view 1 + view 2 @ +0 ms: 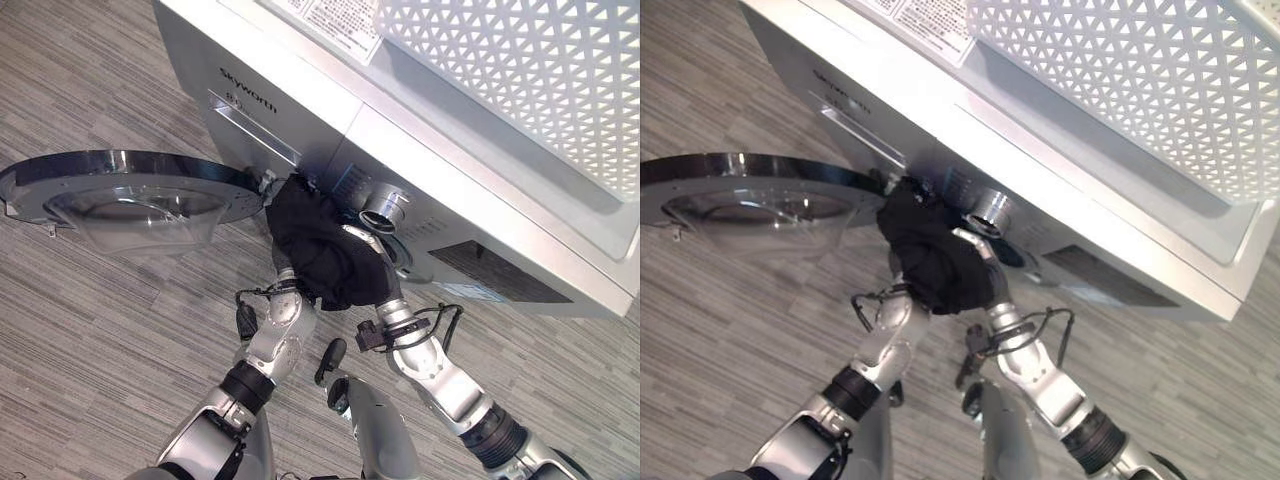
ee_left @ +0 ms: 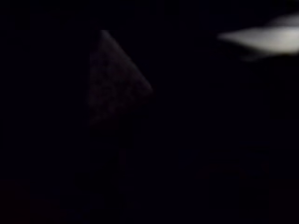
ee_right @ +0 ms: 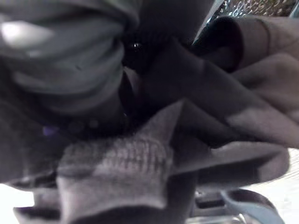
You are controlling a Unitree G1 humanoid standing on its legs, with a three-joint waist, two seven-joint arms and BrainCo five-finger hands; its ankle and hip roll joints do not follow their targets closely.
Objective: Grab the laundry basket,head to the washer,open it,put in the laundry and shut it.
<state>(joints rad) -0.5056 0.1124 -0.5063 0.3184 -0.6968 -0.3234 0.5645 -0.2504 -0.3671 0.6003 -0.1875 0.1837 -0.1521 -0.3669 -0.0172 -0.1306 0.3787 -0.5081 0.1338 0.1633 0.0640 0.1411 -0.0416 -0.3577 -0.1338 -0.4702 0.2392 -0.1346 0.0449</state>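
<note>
- Grey striped wood-look floor [image 1: 90,330] runs under everything, and one silver washer [image 1: 300,110] stands on it.
- One round door [image 1: 125,195] with a glass bowl hangs wide open to the robot's left of the washer front.
- One white perforated basket [image 1: 520,80] sits on the washer's top, toward the robot's right.
- One knob [image 1: 383,210] sticks out of the washer's front panel, just beside the cloth.
- One bundle of dark laundry [image 1: 325,245] is bunched at the washer's mouth, between the door's hinge side and the knob, its upper end touching the washer front.
- Both arms reach forward side by side, forearms angled up toward the bundle.
- Left hand [image 1: 285,283] is up under the nearer, left part of the laundry; its fingers are buried in cloth, so I cannot tell whether they are spread or clenched.
- Right hand [image 1: 390,290] meets the bundle's right side below the knob; its fingers are partly open.
- Right wrist view has folds of dark and grey fabric crowded close, one piece showing a ribbed hem.
</note>
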